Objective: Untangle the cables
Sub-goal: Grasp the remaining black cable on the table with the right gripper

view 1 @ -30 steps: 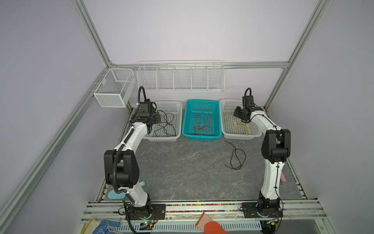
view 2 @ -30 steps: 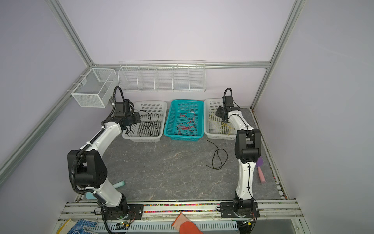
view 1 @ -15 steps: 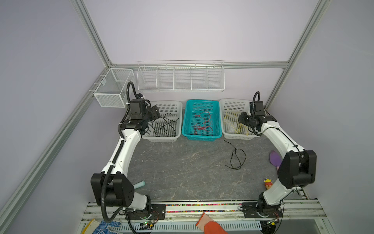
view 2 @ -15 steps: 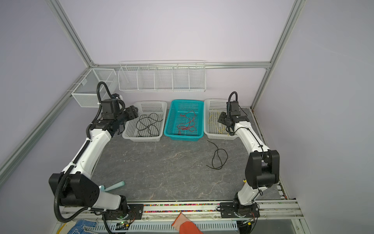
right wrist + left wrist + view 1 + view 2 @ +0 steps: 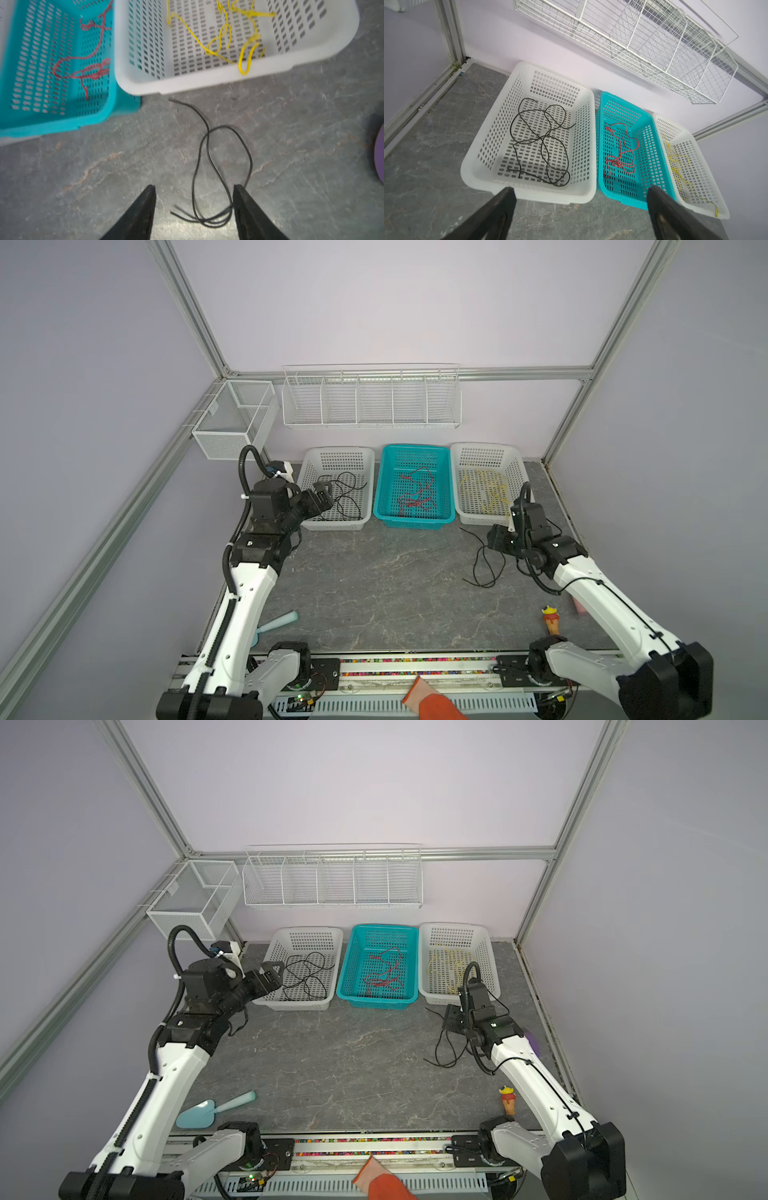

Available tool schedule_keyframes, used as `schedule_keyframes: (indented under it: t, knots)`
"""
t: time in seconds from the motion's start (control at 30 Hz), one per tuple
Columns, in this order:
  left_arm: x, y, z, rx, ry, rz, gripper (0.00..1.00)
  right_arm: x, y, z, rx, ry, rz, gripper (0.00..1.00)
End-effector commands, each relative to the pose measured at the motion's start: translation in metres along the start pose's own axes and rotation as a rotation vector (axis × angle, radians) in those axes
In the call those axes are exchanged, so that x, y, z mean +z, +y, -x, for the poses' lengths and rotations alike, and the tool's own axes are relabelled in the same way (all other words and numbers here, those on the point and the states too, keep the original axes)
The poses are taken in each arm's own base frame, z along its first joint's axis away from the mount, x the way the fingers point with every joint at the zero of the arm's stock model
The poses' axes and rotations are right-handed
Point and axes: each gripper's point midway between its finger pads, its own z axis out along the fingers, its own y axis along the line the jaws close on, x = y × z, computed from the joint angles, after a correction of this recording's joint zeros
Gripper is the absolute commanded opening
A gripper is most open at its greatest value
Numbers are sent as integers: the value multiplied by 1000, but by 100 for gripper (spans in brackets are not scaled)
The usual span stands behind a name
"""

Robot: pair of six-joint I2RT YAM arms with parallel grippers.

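In both top views: black cable (image 5: 347,497) in left basket (image 5: 332,524), red cable (image 5: 415,493) in teal basket (image 5: 415,521), yellow cable (image 5: 488,489) in right basket (image 5: 482,519), loose cable (image 5: 484,564) on the table (image 5: 374,593) at its 6 o'clock. Left wrist: left jaws apart, empty. Right wrist: right jaws apart, loose cable between them.
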Motion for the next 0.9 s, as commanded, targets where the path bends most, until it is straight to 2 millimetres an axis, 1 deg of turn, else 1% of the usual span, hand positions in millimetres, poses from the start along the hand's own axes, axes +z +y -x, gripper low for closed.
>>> schedule_keyframes:
  t: [0.0,0.1,0.2,0.3,0.33,0.37,0.5,0.57,0.63,0.7,0.77,0.83,0.87]
  knots:
    - [-10,4,-17,-31,7,-5,99,9,-23,-37,47,102,-93,63]
    - [-20,14,-33,-16,21,26,99,22,-35,-59,82,175,-149,63]
    - [-31,21,-42,7,13,52,99,38,-40,-77,88,240,-182,63]
    - [-40,26,-46,35,-8,76,99,52,-38,-86,92,284,-185,63]
    - [-39,28,-50,41,0,86,99,55,-39,-88,94,291,-193,63]
    - [-45,27,-47,44,-21,80,99,58,-39,-91,94,299,-193,63]
    - [-46,28,-51,57,-14,87,99,71,-43,-103,104,339,-214,63]
    - [-47,29,-52,63,-13,92,99,79,-43,-110,109,358,-206,61]
    - [-49,30,-54,72,-13,103,99,87,-41,-115,111,373,-190,57]
    - [-51,31,-56,79,-12,106,99,89,-41,-112,92,365,-201,50]
    - [-54,32,-58,86,-14,111,99,90,-37,-112,89,372,-185,40]
    - [-57,35,-60,96,-17,125,99,91,-28,-112,95,377,-132,32]
    - [-59,36,-61,99,-21,130,99,92,-26,-113,90,378,-119,26]
